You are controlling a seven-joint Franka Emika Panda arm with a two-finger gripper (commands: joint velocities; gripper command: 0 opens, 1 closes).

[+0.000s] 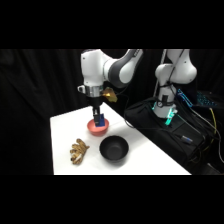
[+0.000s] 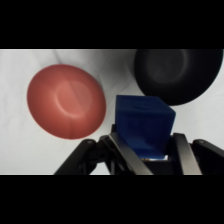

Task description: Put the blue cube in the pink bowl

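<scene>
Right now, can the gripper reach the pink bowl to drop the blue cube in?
Probably yes. The gripper holds the blue cube high up, to the side of the pink bowl, which looks empty; the black bowl sits apart.

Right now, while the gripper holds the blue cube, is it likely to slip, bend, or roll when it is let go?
The blue cube looks solid with flat faces, so it probably stays stiff between the fingers of the gripper. Its sharp edges suggest it would not roll but settle on one face. The pink bowl has a smooth curved inside, so the cube may slide toward the middle.
</scene>
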